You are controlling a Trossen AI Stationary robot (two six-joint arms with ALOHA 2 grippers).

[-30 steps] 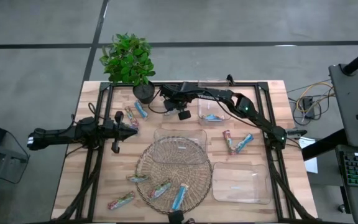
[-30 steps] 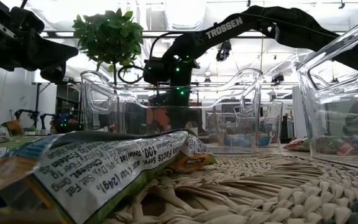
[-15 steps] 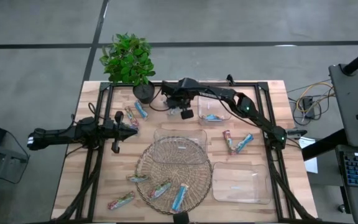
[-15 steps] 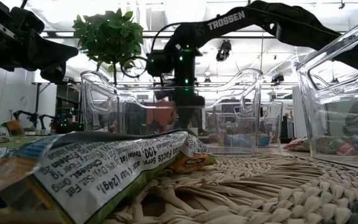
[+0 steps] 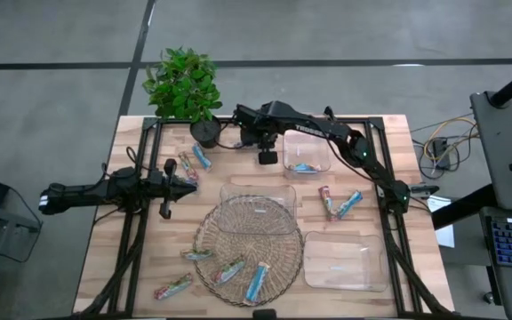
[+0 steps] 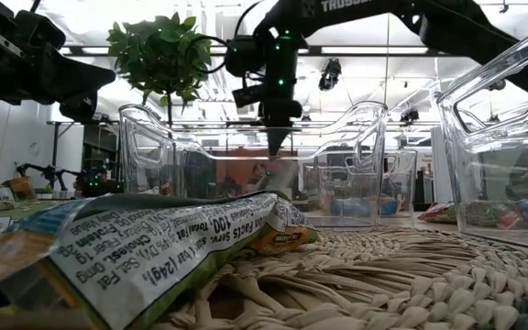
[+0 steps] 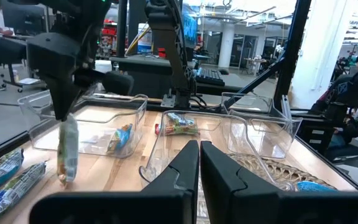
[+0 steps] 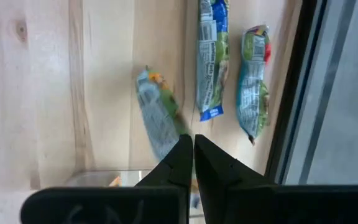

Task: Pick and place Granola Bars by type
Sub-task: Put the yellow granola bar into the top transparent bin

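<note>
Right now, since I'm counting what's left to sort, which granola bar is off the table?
The green-silver bar pinched in the right hand, dangling in the air; all the others lie on some surface.

The right end effector (image 5: 266, 158) hangs above the table (image 5: 389, 133); 2 granola bars (image 5: 196, 160) lie just left, a tray (image 5: 307, 155) right.

pale wood table (image 5: 389, 293), dark arms, green plant (image 5: 181, 84), blue, green-silver and reddish-tan granola bars (image 5: 258, 281).
</note>
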